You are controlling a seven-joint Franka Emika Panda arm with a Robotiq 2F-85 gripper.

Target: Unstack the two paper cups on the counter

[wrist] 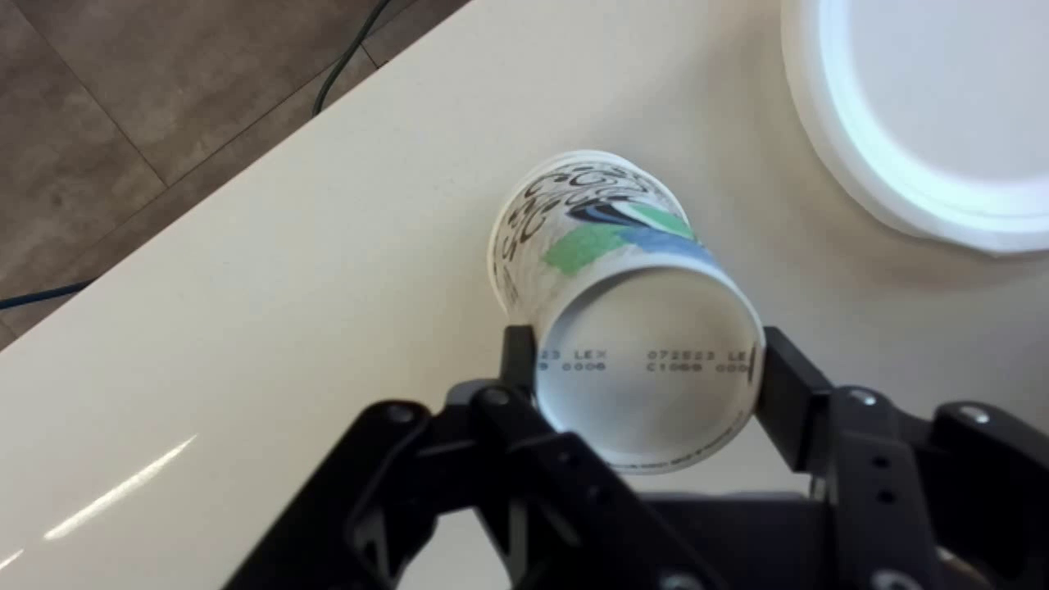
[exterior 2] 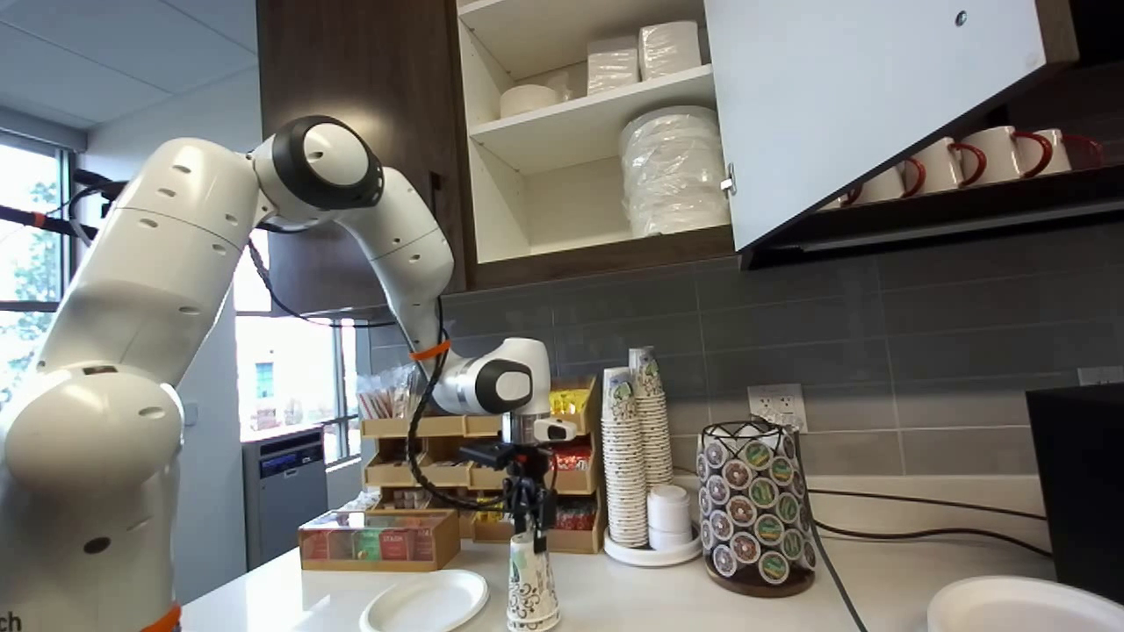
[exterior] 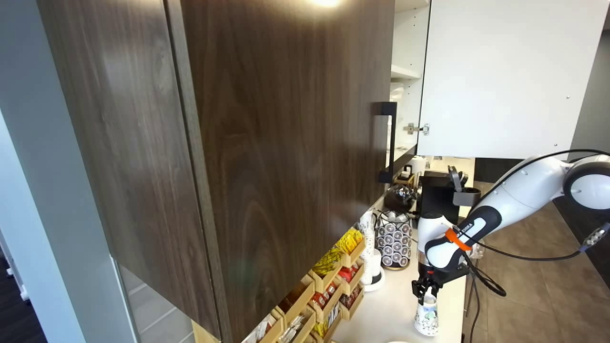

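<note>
Two paper cups (exterior 2: 532,586) seem to stand nested and upside down on the white counter (exterior 2: 746,610); a double rim shows at their base. They are white with dark swirls and a green and blue print. They also show in an exterior view (exterior: 426,320) and the wrist view (wrist: 586,246). My gripper (wrist: 643,360) points down, with one black finger against each side of the upper cup near its upturned bottom. The gripper also shows in both exterior views (exterior: 425,294) (exterior 2: 529,534). The inner cup is mostly hidden under the outer one.
A white plate (exterior 2: 426,604) lies beside the cups. Tall cup stacks (exterior 2: 622,478) and a coffee pod holder (exterior 2: 757,518) stand behind. A tea box (exterior 2: 378,540) and snack rack (exterior: 329,286) are near. An open cabinet door (exterior 2: 834,79) hangs above. The counter's edge (wrist: 238,176) lies close by.
</note>
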